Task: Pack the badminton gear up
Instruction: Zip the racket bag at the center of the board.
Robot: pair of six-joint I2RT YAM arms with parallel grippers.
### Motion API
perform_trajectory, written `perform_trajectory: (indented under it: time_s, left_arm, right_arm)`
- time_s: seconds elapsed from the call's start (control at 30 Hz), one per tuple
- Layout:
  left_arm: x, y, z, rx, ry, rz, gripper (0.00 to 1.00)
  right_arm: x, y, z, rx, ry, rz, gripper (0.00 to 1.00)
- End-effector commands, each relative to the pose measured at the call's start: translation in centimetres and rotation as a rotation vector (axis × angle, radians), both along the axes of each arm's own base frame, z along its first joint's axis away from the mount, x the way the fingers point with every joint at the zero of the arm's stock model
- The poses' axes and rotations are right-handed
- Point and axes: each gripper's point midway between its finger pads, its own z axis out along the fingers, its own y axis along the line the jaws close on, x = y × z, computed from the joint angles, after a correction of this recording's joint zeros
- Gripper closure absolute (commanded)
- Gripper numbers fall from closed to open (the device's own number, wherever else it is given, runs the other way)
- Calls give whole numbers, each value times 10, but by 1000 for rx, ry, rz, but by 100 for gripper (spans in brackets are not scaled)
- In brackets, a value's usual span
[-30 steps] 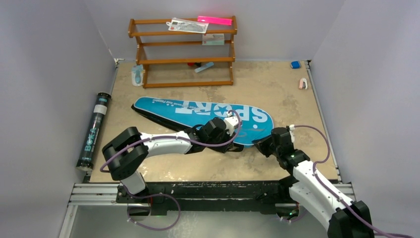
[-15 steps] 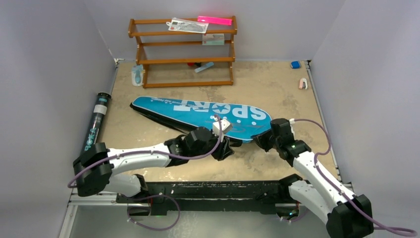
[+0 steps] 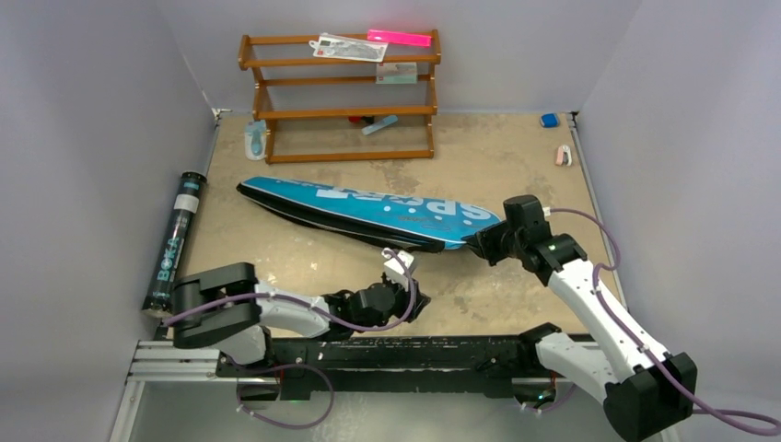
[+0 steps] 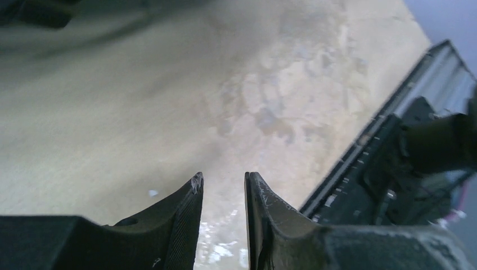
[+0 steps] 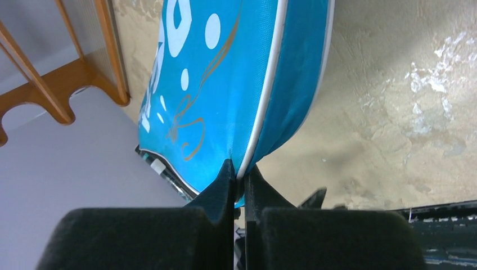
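Note:
The blue racket-shaped bag (image 3: 368,207) lettered "SPORT" lies across the middle of the table, tipped up on its long edge. My right gripper (image 3: 481,243) is shut on the bag's wide end. In the right wrist view the gripper (image 5: 240,170) pinches the white-piped seam of the bag (image 5: 219,84). My left gripper (image 3: 419,308) hangs low near the table's front edge, apart from the bag. Seen from the left wrist, that gripper (image 4: 223,179) stands partly open over bare tabletop with nothing between its fingers. A long black tube (image 3: 175,244) lies along the left edge.
A brown wooden rack (image 3: 341,112) stands at the back with a pink strip (image 3: 400,38) and packets on top. A light-blue item (image 3: 255,140) leans beside it. Small blue (image 3: 550,120) and pink (image 3: 563,155) bits lie back right. A black rail (image 4: 382,169) runs along the front edge.
My left gripper has left the bag, opened a little and drawn back toward the front edge. The right gripper has lifted the bag's wide end, tipping the bag onto its edge.

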Motion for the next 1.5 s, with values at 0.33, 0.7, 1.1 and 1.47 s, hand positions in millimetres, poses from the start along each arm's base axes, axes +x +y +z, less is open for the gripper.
perform_trajectory:
  time_s: [0.33,0.7,1.1,1.47]
  left_arm:
    - [43,-11,74,-430,-104,49,62]
    - [54,-20,94,-434,-104,16,62]
    - [64,-24,100,-493,-65,-2,65]
    - [74,-32,100,-479,-54,6,79]
  right_arm:
    - [-10,4,25,99,-21,-31,100]
    - [-9,8,28,121,-26,-24,100]
    - [-11,9,25,133,-27,-22,100]
    - [-12,11,20,142,-16,-16,100]
